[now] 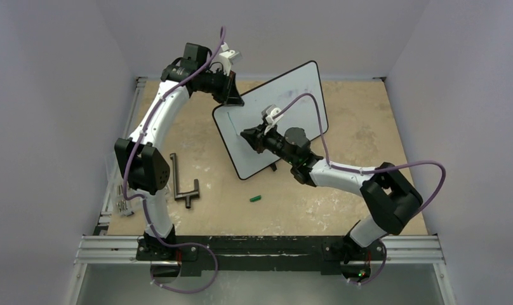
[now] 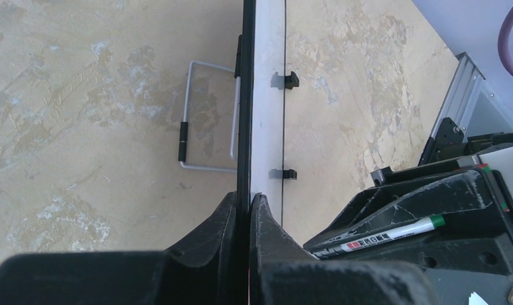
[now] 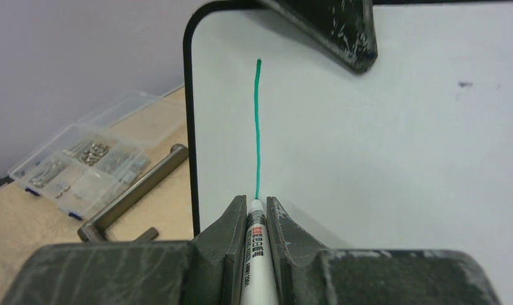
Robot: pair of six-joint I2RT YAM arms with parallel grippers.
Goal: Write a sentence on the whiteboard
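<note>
Pinching marker [image 3: 256, 283], label [image 3: 255, 236] illegible, right hand [image 3: 256, 202] at green stroke [image 3: 258, 127], left hand [image 2: 249, 201] clamping whiteboard [image 2: 268, 114] edge

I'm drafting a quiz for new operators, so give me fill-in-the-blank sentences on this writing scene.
The left gripper clamps the edge of the ____.
The right gripper holds a ____ with its tip on the board.
The line on the board is ____ in colour.
Missing words: whiteboard; marker; green.

The table [image 1: 368, 127] is carrying one whiteboard [image 1: 286, 105] bearing one green stroke [image 3: 258, 127], one green cap [image 1: 255, 198], one dark metal handle [image 1: 179, 184] and one clear parts box [image 3: 82, 162]. Two grippers are operating, left gripper [image 2: 249, 200] and right gripper [image 3: 254, 204]. One marker [image 3: 254, 254] is showing.
</note>
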